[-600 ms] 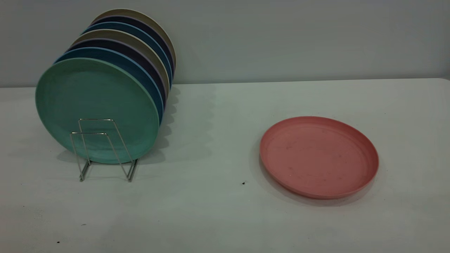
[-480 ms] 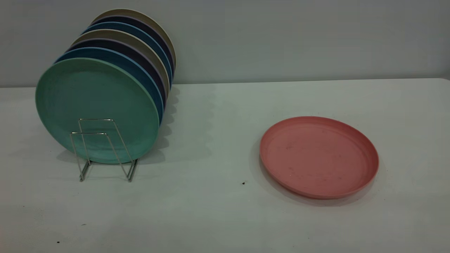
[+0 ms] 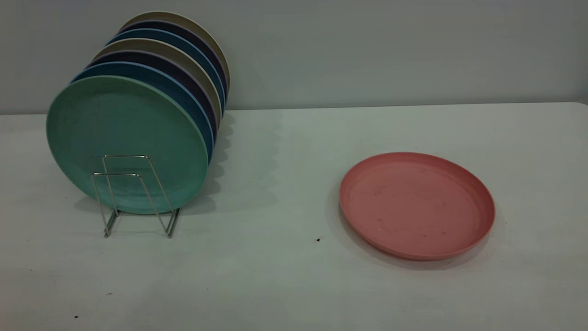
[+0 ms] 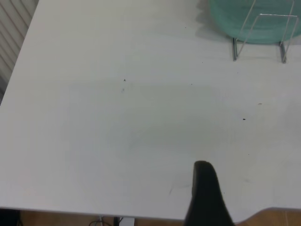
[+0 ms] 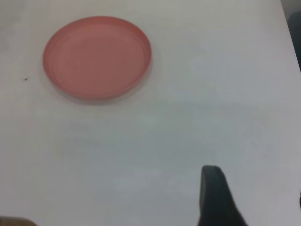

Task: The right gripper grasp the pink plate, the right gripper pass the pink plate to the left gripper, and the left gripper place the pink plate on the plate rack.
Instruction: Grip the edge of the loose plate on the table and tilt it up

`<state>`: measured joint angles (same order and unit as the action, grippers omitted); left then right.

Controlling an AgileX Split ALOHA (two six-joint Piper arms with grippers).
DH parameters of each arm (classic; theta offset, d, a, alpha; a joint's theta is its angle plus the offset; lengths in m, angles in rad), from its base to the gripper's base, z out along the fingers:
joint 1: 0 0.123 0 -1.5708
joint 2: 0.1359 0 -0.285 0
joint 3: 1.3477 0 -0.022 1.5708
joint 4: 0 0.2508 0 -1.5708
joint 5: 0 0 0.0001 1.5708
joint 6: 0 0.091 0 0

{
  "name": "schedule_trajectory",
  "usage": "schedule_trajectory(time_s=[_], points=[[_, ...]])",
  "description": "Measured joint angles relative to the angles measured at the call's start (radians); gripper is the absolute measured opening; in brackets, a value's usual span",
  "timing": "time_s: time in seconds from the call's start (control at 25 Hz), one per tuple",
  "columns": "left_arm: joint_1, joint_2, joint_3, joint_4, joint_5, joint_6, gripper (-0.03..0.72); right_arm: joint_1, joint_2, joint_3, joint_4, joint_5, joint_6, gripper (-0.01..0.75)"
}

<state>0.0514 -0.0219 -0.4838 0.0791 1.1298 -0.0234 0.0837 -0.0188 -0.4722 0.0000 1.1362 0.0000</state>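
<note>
Outside the exterior view, each wrist view shows one black finger [image 4: 204,195], spread untellable; pink plate [image 3: 416,205] untouched.

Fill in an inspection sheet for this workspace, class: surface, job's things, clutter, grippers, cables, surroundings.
Surface: white table, a few dark specks.
Job's things: pink plate lies flat, apart from the plate rack.
Clutter: green plate stands foremost in the rack, blue plates and others behind it.
Grippers: left gripper, one finger shows over bare table; right gripper, one finger shows, clear of the pink plate.
Cables: a dark cable on the floor past the table's edge.
Surroundings: plain grey wall.
</note>
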Motion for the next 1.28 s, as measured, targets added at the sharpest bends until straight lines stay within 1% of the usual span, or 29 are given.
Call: schedule_trajectory(time_s=[1.0,1.08,1.16,1.28], points=[[0.000,0.004,0.000,0.000,0.000,0.000,0.543,0.000,0.011,-0.006,0.000,-0.006,0.000,0.438],[0.000,0.037,-0.016,0.000,0.002,0.000,0.553,0.000,0.057,-0.022,0.014,-0.043,0.000,0.441],[0.000,0.112,-0.044,-0.001,-0.004,0.000,0.577,0.000,0.131,-0.037,0.018,-0.124,0.000,0.455],[0.000,0.292,-0.089,-0.003,-0.056,0.003,0.619,0.000,0.303,-0.048,0.019,-0.242,0.000,0.482]])
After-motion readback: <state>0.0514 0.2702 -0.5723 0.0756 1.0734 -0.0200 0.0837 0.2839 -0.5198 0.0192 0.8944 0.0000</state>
